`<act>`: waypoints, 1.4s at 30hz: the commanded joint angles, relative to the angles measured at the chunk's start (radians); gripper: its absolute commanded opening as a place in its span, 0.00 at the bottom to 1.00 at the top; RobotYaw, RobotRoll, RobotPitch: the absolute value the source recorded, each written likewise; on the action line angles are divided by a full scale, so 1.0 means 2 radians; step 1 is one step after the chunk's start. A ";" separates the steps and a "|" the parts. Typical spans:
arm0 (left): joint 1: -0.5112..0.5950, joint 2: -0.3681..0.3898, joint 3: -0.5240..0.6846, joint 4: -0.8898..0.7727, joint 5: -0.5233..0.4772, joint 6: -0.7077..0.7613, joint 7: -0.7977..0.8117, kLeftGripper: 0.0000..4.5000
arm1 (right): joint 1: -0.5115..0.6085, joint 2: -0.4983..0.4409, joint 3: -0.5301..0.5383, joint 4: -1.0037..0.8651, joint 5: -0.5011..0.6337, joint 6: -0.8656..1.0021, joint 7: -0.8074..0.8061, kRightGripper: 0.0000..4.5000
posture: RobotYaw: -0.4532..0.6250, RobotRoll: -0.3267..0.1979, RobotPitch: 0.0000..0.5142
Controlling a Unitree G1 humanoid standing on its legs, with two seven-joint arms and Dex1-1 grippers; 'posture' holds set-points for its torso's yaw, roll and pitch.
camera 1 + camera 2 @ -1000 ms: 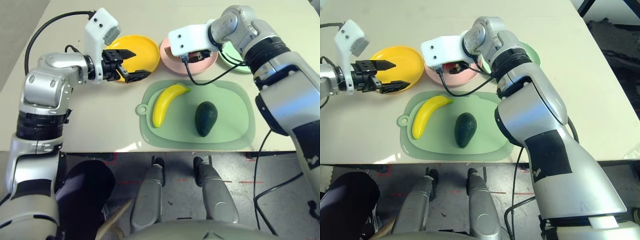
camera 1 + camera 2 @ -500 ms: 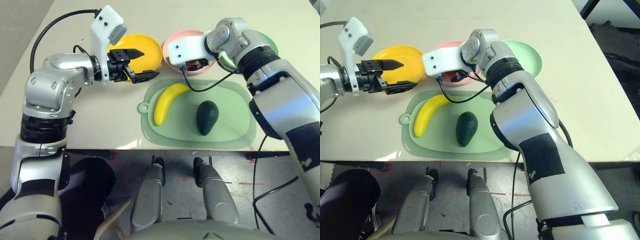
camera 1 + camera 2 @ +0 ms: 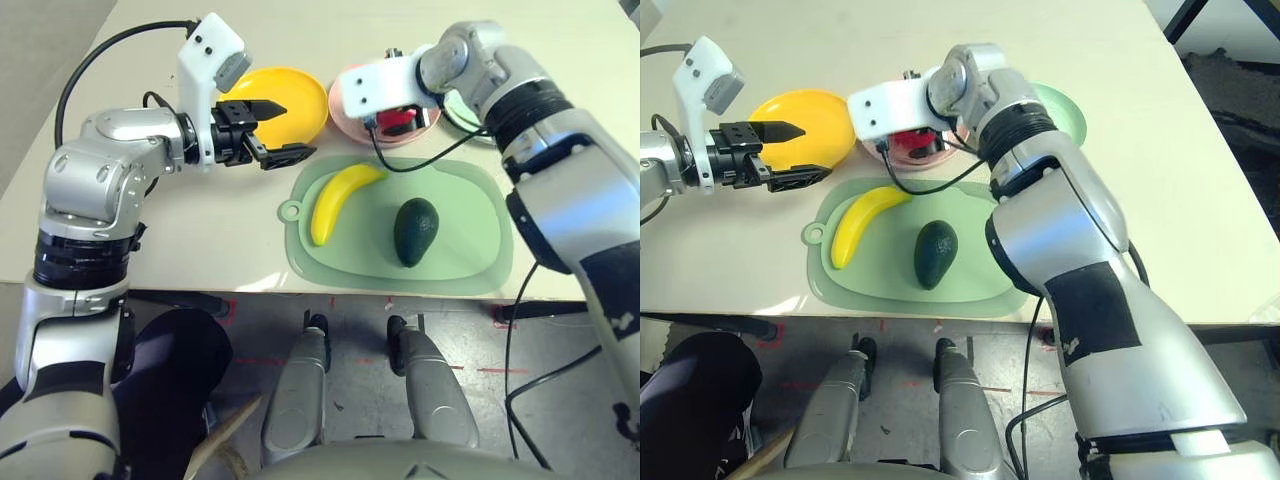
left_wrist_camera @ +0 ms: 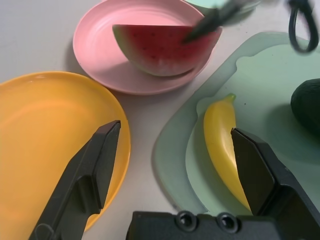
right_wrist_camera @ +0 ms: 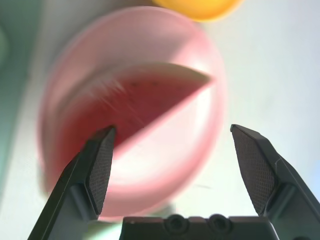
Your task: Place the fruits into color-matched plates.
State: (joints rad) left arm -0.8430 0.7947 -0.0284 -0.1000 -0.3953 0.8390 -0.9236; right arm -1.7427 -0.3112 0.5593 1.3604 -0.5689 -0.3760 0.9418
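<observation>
Both pincers gape wide; triangular red watermelon wedge (image 4: 162, 46) rests in smooth pink plate (image 4: 100, 45).

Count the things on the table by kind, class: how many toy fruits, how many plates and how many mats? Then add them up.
Toy fruits: 3 (banana, avocado, watermelon wedge)
Plates: 3 (yellow plate, pink plate, green plate)
Mats: 1 (green cutting mat)
Total: 7
</observation>
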 commanded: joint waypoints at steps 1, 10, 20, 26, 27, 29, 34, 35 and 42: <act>-0.005 0.009 -0.008 0.009 0.007 -0.011 -0.011 1.00 | -0.018 -0.011 -0.016 -0.007 0.008 -0.029 0.041 0.99 | 0.36 0.62 0.63; 0.020 0.052 -0.011 0.035 -0.021 -0.120 -0.182 1.00 | 0.015 -0.063 -0.037 -0.074 0.076 -0.177 0.281 0.99 | 0.34 0.62 0.63; 0.043 0.066 -0.013 0.084 -0.049 -0.274 -0.345 1.00 | 0.085 -0.159 0.075 -0.305 0.254 -0.145 0.336 0.99 | 0.30 0.62 0.63; 0.039 0.054 -0.028 0.104 -0.033 -0.321 -0.345 1.00 | 0.100 -0.225 0.134 -0.439 0.329 -0.078 0.336 0.99 | 0.29 0.62 0.62; 0.039 0.052 -0.028 0.107 -0.030 -0.324 -0.345 1.00 | 0.106 -0.238 0.142 -0.465 0.341 -0.065 0.336 0.99 | 0.29 0.62 0.62; 0.038 0.051 -0.029 0.112 -0.025 -0.329 -0.345 1.00 | 0.115 -0.258 0.152 -0.508 0.361 -0.040 0.336 0.99 | 0.29 0.62 0.62; 0.033 0.049 -0.033 0.126 -0.017 -0.338 -0.345 1.00 | 0.126 -0.273 0.157 -0.553 0.378 -0.008 0.336 0.99 | 0.29 0.62 0.63; 0.032 0.049 -0.033 0.127 -0.016 -0.338 -0.345 1.00 | 0.127 -0.272 0.156 -0.555 0.376 -0.006 0.336 0.99 | 0.29 0.62 0.63; 0.024 0.045 -0.038 0.129 -0.010 -0.337 -0.345 1.00 | 0.139 -0.273 0.157 -0.583 0.368 0.003 0.336 0.99 | 0.28 0.62 0.64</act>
State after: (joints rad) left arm -0.7948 0.8852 -0.0940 0.1605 -0.4225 0.1730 -1.6030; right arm -1.4735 -0.8496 0.8590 0.2348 0.1656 -0.3734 1.6100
